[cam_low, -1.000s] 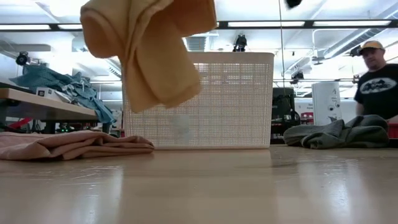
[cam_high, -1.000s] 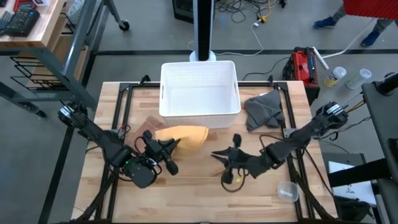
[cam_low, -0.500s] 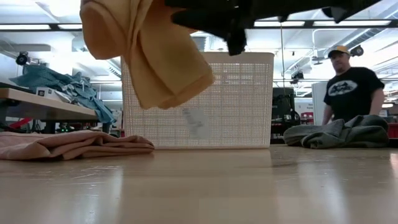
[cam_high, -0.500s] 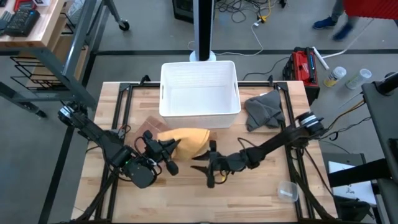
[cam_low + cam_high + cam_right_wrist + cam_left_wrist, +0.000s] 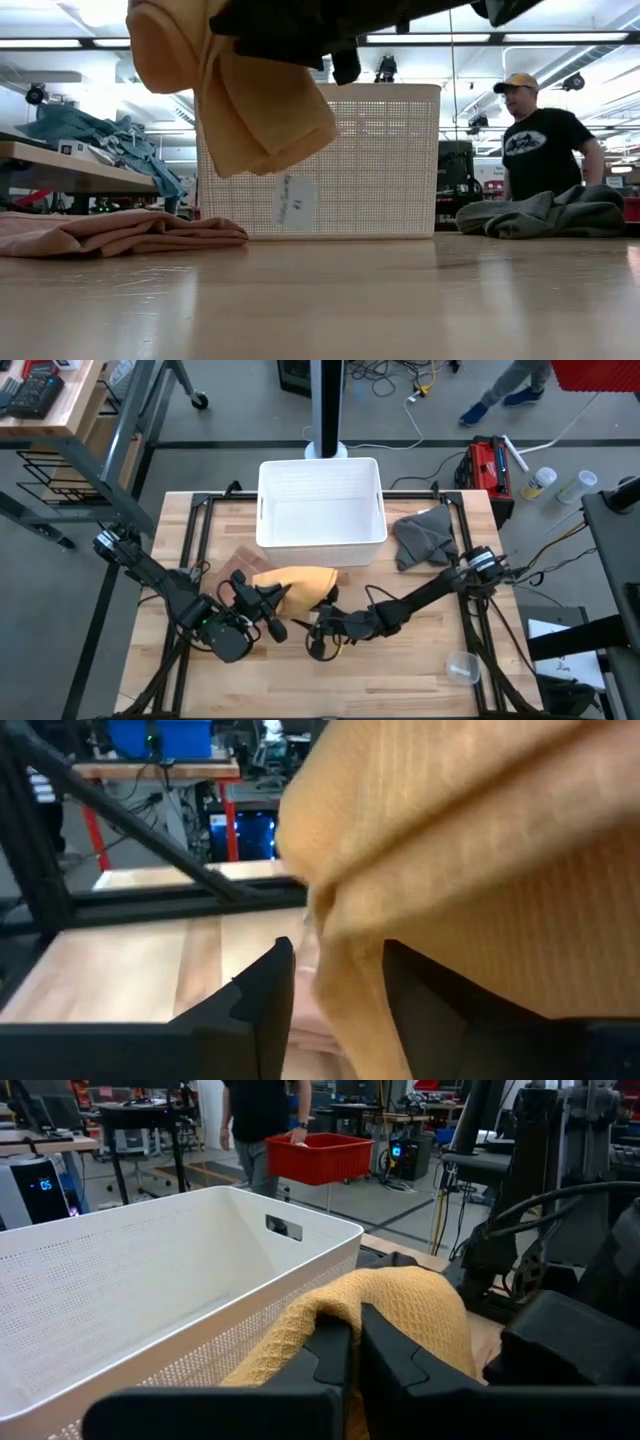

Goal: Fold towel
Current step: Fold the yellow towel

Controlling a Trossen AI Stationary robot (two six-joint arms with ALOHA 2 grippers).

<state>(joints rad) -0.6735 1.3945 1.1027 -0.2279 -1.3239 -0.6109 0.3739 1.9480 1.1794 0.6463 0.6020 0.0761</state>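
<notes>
bright overhead strip lights | tabletop glare — low view | right wrist perhaps blurred, close-up

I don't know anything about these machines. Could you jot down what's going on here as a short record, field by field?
Held item: mustard-yellow waffle-weave towel, hanging above the wooden table
Left gripper: shut on the yellow towel
Right gripper: open, fingers on either side of a hanging fold of the towel
Behind the towel: white perforated plastic basket
Other cloths: pink cloth lying flat; grey crumpled cloth beside the basket
Background: a person in a black T-shirt
</notes>
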